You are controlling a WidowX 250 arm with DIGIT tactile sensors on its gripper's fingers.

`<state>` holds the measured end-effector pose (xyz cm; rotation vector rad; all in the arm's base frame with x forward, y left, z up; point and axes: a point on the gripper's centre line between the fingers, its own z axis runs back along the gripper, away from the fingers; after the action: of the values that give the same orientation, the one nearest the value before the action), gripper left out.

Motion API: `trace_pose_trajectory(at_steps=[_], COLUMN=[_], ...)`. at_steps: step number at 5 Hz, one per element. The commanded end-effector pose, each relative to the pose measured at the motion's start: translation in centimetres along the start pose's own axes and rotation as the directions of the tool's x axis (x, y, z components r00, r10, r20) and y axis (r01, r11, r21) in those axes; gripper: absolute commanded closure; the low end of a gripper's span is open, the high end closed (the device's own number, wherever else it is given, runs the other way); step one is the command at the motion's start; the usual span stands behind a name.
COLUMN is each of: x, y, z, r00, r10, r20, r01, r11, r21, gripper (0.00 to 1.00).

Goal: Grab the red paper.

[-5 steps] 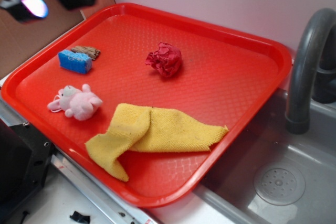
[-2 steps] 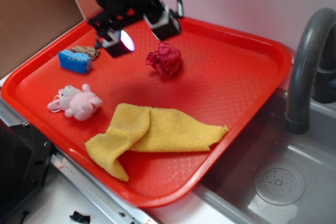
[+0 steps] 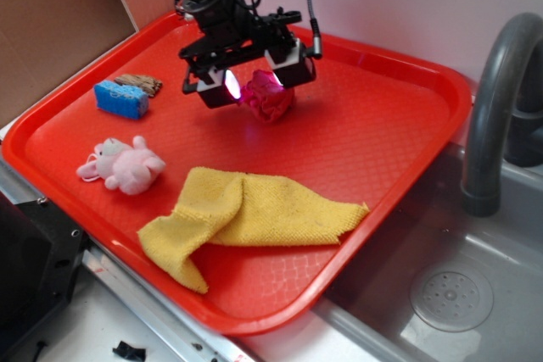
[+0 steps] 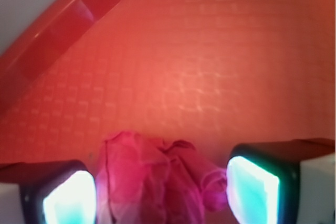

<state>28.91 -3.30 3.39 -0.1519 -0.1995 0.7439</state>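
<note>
Fingers [image 4: 68,195] were spread wide, one glowing pad at lower left of the wrist view, the other at lower right, with the red paper [image 4: 157,177] sitting in the gap between them. Not clenched: no visible space on the right side between pad and paper, left pad close, contact there unclear. Gripper [image 3: 252,80] in the exterior view sat upper centre of frame, straddling the paper ball [image 3: 270,99], which was lying on the red tray [image 3: 382,133] toward its back half. How low the pads were relative to the tray floor could not be read for certain.

Progress, my read: approach and alignment done, paper bracketed. Left: close on it, then lift. Nothing grasped yet.

Further out, all well apart from the fingers: yellow cloth [image 3: 254,214] lower centre, pink plush toy [image 3: 123,165] at left, blue block [image 3: 121,97] with a brown item [image 3: 140,83] just beside it at upper left. Faucet [image 3: 496,108] and sink [image 3: 475,294] at right edge.
</note>
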Motion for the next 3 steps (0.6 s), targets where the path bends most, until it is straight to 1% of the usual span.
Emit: trace_pose_trajectory(at_steps=[1,2,3], x=[0.6,0.1,-0.6], y=[-0.3,-0.4,-0.6], z=[-0.7,-0.5,1.8], r00=[0.999,1.0,0.999], r10=[0.035,0.027,-0.04], r20=[0.018,0.015,0.024], r01=[-0.036,-0.028,0.038], r11=[0.999,0.999,0.995], r21=[0.028,0.041,0.09], gripper=[1.0,1.0,1.0])
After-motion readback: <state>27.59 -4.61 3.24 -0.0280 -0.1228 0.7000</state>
